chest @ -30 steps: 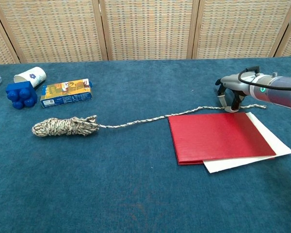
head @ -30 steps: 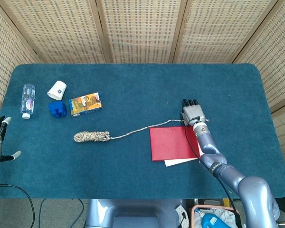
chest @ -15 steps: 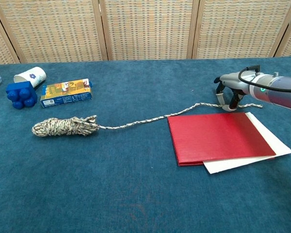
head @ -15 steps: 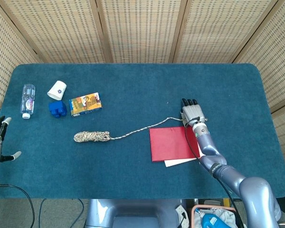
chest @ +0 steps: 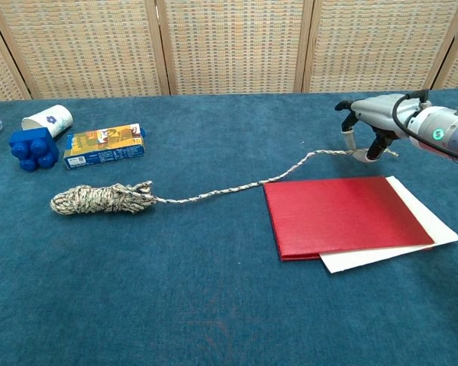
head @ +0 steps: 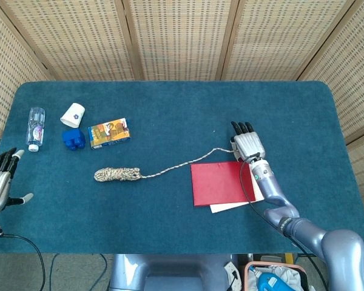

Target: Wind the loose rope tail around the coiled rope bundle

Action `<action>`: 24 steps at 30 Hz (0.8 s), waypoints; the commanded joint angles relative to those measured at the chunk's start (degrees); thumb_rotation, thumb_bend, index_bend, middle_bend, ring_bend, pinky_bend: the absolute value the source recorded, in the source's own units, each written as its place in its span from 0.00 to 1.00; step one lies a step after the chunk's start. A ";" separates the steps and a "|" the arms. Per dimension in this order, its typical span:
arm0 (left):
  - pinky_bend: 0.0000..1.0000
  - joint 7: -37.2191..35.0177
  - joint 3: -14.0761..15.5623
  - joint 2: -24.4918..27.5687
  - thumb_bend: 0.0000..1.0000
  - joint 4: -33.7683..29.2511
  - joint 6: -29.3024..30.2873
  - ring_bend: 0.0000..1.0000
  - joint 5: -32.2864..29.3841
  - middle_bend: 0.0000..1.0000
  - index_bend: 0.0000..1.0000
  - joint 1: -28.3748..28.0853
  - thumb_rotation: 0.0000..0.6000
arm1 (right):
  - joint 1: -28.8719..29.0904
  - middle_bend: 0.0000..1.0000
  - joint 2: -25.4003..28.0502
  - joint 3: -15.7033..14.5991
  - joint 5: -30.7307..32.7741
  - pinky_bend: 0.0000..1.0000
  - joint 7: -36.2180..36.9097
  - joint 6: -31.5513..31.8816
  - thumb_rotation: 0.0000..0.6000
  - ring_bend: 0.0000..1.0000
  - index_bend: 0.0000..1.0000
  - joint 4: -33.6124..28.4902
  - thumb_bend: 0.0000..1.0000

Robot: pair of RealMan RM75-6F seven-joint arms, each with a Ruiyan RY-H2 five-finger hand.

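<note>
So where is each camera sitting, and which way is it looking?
Head view: high up, looking down on the whole table; shows the left hand at the edge and the right hand and arm.
Chest view: lower, looking forward across the table at the screen; shows only the right hand.
Both show the right hand gripping the rope tail, the rope bundle and the red folder.

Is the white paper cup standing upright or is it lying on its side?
On its side. The white paper cup lies tipped on the blue tablecloth, its open mouth facing left in the chest view, behind the blue plastic block.
</note>
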 commanded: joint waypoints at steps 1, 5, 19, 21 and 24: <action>0.00 0.04 0.29 -1.09 0.00 1.72 -1.67 0.00 1.14 0.00 0.00 -1.51 1.00 | -2.48 0.00 3.55 -1.90 -3.60 0.00 -0.29 4.23 1.00 0.00 0.69 -5.79 0.47; 0.00 1.05 0.02 -2.33 0.00 3.01 -4.01 0.00 1.36 0.00 0.00 -3.61 1.00 | -4.21 0.00 5.96 -2.73 -4.99 0.00 -1.74 7.20 1.00 0.00 0.69 -11.08 0.47; 0.05 0.86 -1.20 -12.60 0.07 10.47 -18.57 0.00 -0.30 0.00 0.02 -14.68 1.00 | -8.49 0.00 10.71 -4.45 -6.51 0.00 -7.01 12.97 1.00 0.00 0.69 -22.58 0.47; 0.10 1.07 -1.90 -15.24 0.11 11.82 -19.58 0.00 -0.87 0.01 0.04 -16.30 1.00 | -9.02 0.00 11.18 -4.70 -6.80 0.00 -7.38 13.56 1.00 0.00 0.69 -23.60 0.47; 0.16 2.69 -2.40 -17.51 0.13 13.15 -20.52 0.02 -2.25 0.06 0.11 -17.74 1.00 | -9.48 0.00 11.68 -4.82 -7.05 0.00 -7.66 14.09 1.00 0.00 0.69 -24.57 0.47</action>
